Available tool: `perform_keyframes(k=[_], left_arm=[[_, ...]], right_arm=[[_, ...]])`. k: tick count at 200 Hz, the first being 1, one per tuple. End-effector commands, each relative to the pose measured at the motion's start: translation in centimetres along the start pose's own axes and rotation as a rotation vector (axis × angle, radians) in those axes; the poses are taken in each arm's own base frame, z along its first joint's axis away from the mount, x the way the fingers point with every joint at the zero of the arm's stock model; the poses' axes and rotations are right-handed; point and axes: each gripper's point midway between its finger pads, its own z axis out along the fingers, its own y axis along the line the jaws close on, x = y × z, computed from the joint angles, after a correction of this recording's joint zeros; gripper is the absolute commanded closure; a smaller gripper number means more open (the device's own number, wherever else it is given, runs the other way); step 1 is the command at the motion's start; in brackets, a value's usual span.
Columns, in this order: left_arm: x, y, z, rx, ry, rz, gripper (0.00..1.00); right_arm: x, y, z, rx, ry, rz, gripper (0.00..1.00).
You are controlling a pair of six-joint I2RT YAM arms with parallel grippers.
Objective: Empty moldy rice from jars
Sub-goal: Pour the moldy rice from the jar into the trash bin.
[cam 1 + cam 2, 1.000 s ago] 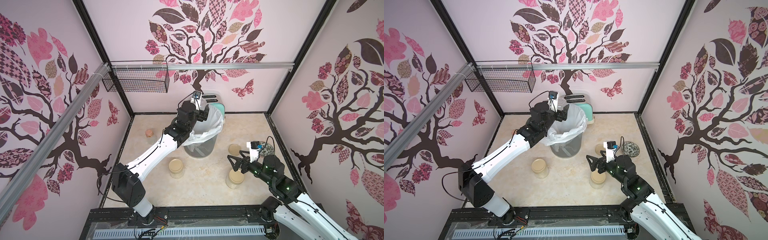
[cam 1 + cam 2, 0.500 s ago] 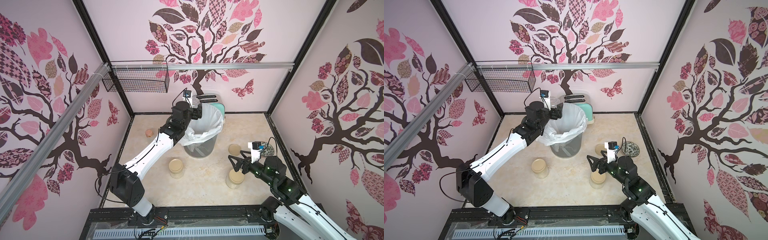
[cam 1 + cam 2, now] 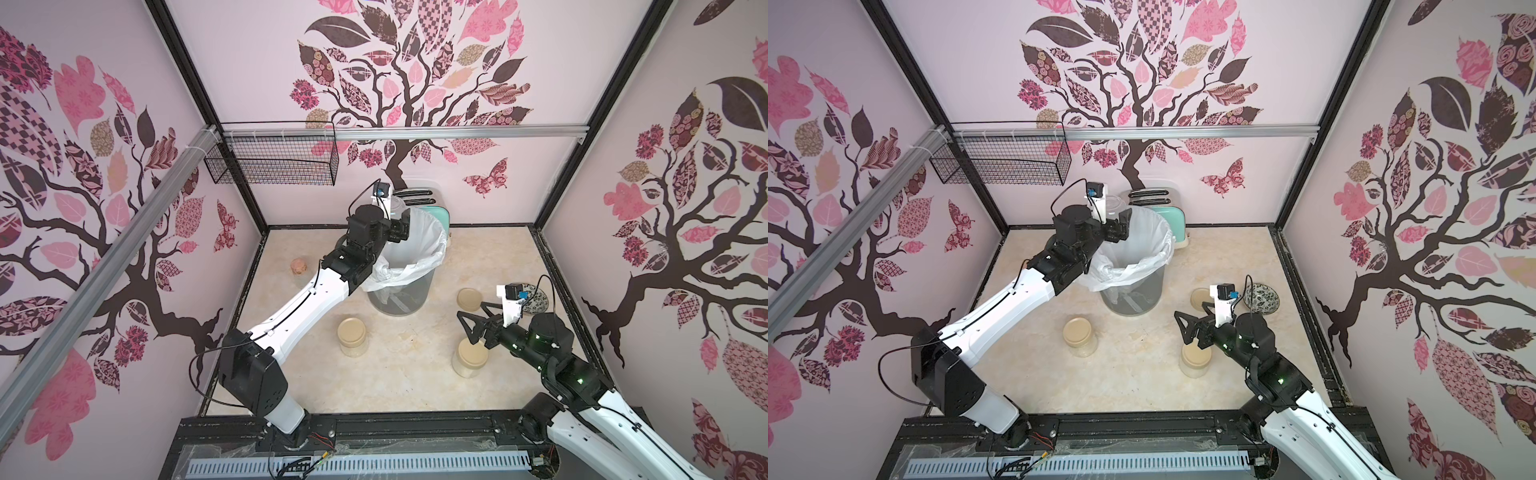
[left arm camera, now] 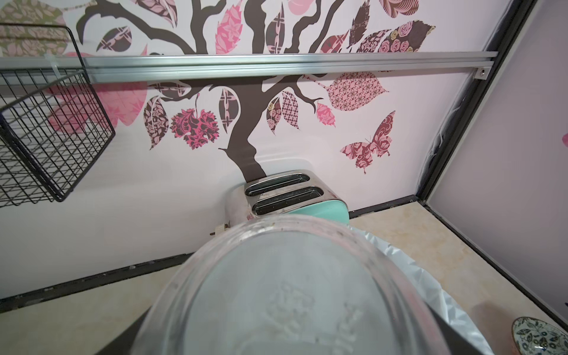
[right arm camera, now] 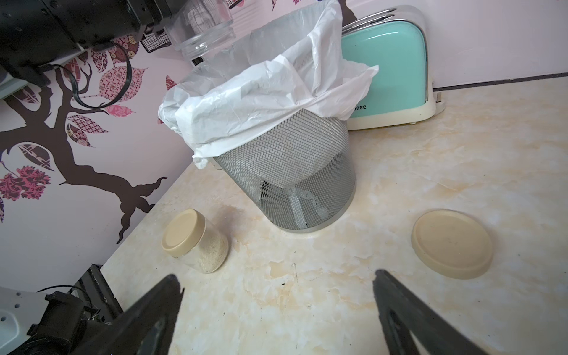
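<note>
Front first: on the pale, marbled table, one closed jar stands just by the right claw and another closed jar stands off to the left. Pale moldy rice shows through the glass. The right claw is wide open and holds nothing. A bit farther back, a loose lid lies flat near the mesh bin with its white bag. Over the bin's rim the left claw grips the third jar, tipped mouth down, and it looks clear and empty. So I think one jar is done, and two are left to open and tip out. At the back a green toaster stands against the wall, which has a big tree with pink leaves.
</note>
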Motion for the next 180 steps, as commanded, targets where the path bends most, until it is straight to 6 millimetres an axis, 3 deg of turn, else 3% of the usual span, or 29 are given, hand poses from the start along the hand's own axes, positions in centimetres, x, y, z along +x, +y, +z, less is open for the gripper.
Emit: perform_keyframes(k=[1,62,89,130,180], left_arm=[[-5.1,-1.6,-2.4,0.013,-0.161,0.093,0.34],[-6.9,-1.4,-3.0,-0.058,-0.329,0.269,0.34],[-6.7,-1.7,-2.5,-0.087,-0.352,0.371,0.34],[-5.1,-3.8,-1.9,-0.116,-0.376,0.615,0.34],[-5.0,-3.6,-1.9,-0.112,-0.381,0.501,0.34]], right_arm=[[-0.4,0.1,-0.2,-0.004,-0.013,0.010,0.00],[-0.2,0.2,-0.3,-0.013,-0.010,0.020,0.00],[-0.1,0.3,-0.3,-0.015,-0.004,0.019,0.01],[-0.1,0.2,-0.3,-0.011,-0.003,0.018,0.00],[-0.4,0.4,-0.3,-0.012,-0.003,0.014,0.00]])
